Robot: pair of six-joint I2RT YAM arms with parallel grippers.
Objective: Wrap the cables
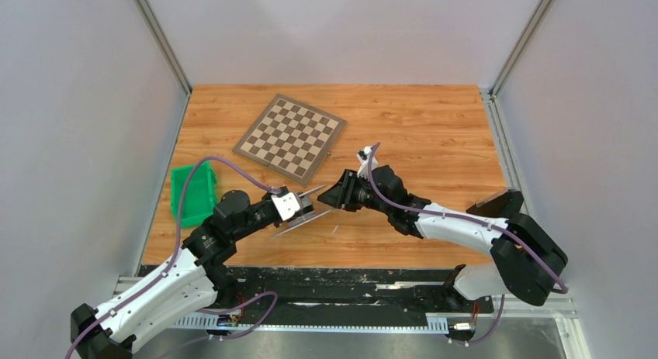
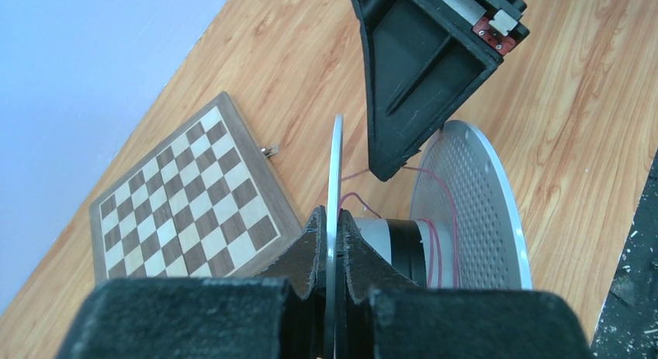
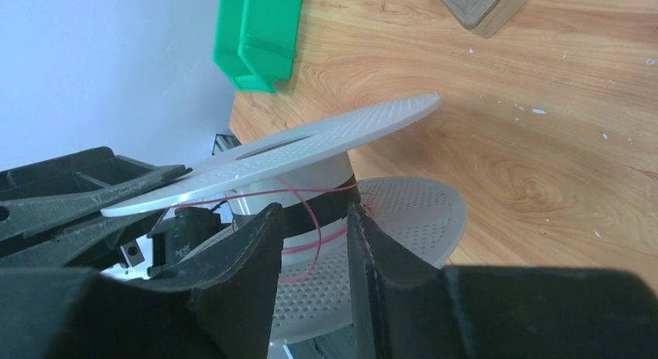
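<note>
Closest to the lens in the left wrist view, the left gripper [image 2: 332, 231] is clenched on the thin edge of one flange of a grey spool [image 2: 473, 212]. In the top view the spool sits tilted at mid-frame, right of the green bin [image 1: 192, 192] and below the chessboard [image 1: 291, 138]. I cannot tell whether its lower rim touches the table [image 1: 419, 134].

A thin red cable [image 2: 452, 219] lies in a few loose turns round the pale, black-banded hub and trails across the perforated far flange. Further right, the right gripper [image 3: 314, 212] reaches in between the flanges with its fingers parted. The cable crosses the gap, but no pad visibly presses on it.

The left grip is on a rim only, so a tug on the cable could pivot the spool in the pads or drag it free. Without tension, the slack turns could spring off the hub or slip over a flange. The right fingers are also close to both flanges and could knock them on a sweep round the hub.
</note>
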